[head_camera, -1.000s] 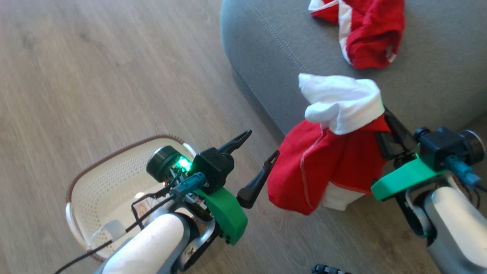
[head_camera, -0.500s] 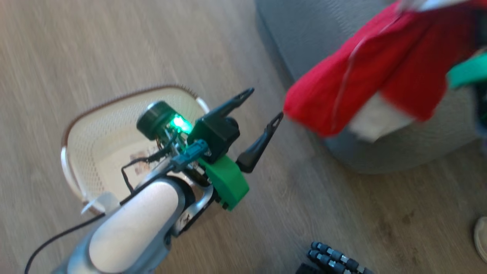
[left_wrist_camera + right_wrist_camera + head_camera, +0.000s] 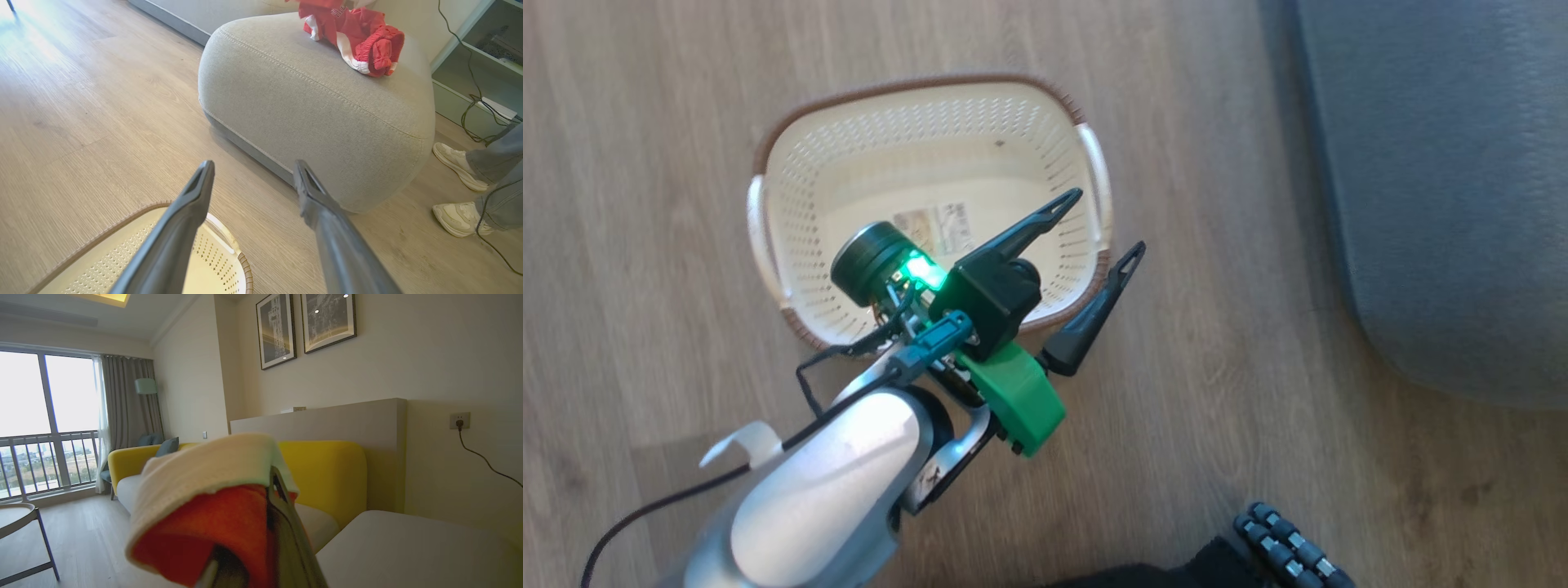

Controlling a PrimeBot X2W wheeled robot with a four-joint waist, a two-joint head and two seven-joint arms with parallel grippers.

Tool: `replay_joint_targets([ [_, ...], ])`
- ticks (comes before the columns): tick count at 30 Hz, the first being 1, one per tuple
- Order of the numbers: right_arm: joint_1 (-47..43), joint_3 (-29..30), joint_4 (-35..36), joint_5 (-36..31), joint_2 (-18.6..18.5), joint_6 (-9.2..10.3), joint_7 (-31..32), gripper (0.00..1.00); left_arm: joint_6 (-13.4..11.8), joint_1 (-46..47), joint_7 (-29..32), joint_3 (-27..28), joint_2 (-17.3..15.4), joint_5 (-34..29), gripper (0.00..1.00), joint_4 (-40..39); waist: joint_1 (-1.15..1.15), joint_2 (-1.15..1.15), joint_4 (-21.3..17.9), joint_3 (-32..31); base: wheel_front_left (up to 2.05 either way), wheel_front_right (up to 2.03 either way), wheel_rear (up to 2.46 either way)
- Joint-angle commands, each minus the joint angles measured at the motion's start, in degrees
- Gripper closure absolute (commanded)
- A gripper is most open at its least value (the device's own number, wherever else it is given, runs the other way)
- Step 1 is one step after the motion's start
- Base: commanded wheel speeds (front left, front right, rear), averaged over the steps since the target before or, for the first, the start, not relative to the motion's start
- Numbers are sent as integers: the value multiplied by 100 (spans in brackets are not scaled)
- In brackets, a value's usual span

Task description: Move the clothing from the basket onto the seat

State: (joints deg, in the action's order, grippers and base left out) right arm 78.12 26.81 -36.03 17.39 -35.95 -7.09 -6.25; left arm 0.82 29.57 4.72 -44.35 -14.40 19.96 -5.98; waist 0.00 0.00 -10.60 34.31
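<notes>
The cream basket point(image 3: 915, 86) stands on the wood floor, with nothing but its label sticker inside. My left gripper point(image 3: 1108, 220) hangs open above the basket's right handle, holding nothing. In the left wrist view the same open gripper point(image 3: 254, 163) points at the grey seat point(image 3: 310, 110), with the basket's rim point(image 3: 122, 222) below it. A bunched piece of red clothing point(image 3: 359, 36) with white trim lies on top of the seat. My right gripper point(image 3: 255, 490) is shut on another red garment with a white cuff point(image 3: 204, 522), held up in the air over the seat point(image 3: 408, 547).
The seat's edge point(image 3: 1445, 204) fills the right of the head view. A person's pale shoes point(image 3: 459, 165) stand right of the seat, near cables and a shelf unit point(image 3: 482, 61). A yellow sofa point(image 3: 327, 473) stands behind the seat. A dark part of my base point(image 3: 1282, 547) shows below.
The head camera has swung, so the basket is now centred and the seat is at the right edge. The right gripper and its red garment have left that view. The left gripper stays open.
</notes>
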Motion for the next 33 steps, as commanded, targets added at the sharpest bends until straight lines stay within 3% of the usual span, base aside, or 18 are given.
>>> replay_joint_targets([
  [1, 309, 237, 96, -291, -315, -40, 110, 100, -52, -3, -46, 163, -61, -12, 0, -216, 0, 0, 272, 328, 0, 0, 0],
  [6, 317, 1021, -399, -1068, -268, -40, 153, 100, -202, -54, -10, 314, -239, -46, 0, -404, 0, 0, 381, 754, 0, 0, 0],
  [11, -441, 1622, -1023, -1569, 389, -40, -212, 100, -412, -233, 99, 395, -390, -92, 0, -595, 0, 0, 389, 1012, 0, 0, 0],
  [16, -610, 1681, -1452, -1995, 945, -40, -442, 100, -605, -397, 287, 500, -633, -163, 0, -851, 0, 0, 267, 1240, 0, 0, 0],
  [18, -618, 1621, -1611, -2156, 1098, -40, -476, 60, -641, -448, 324, 528, -700, -161, 0, -909, 0, 0, 221, 1213, 0, 0, 0],
  [19, -606, 1618, -1675, -2205, 1145, -40, -495, 13, -660, -458, 340, 542, -719, -159, 0, -946, 0, 0, 200, 1193, 0, 0, 0],
  [20, -606, 1618, -1675, -2205, 1145, -40, -495, 13, -660, -458, 340, 542, -719, -159, 0, -946, 0, 0, 200, 1193, 0, 0, 0],
  [21, -592, 1615, -1732, -2253, 1177, -40, -505, 0, -680, -452, 350, 562, -733, -164, 0, -984, 0, 0, 177, 1177, 0, 0, 0],
  [26, -489, 1474, -1884, -2464, 1195, -40, -455, 0, -734, -308, 390, 691, -787, -172, 0, -1082, 0, 0, 21, 1120, 0, 0, 0],
  [33, -653, 732, -1931, -2345, 1278, -40, -513, 0, -770, -234, 334, 828, -804, -75, 0, -1001, 0, 0, -275, 865, 0, 0, 0],
])
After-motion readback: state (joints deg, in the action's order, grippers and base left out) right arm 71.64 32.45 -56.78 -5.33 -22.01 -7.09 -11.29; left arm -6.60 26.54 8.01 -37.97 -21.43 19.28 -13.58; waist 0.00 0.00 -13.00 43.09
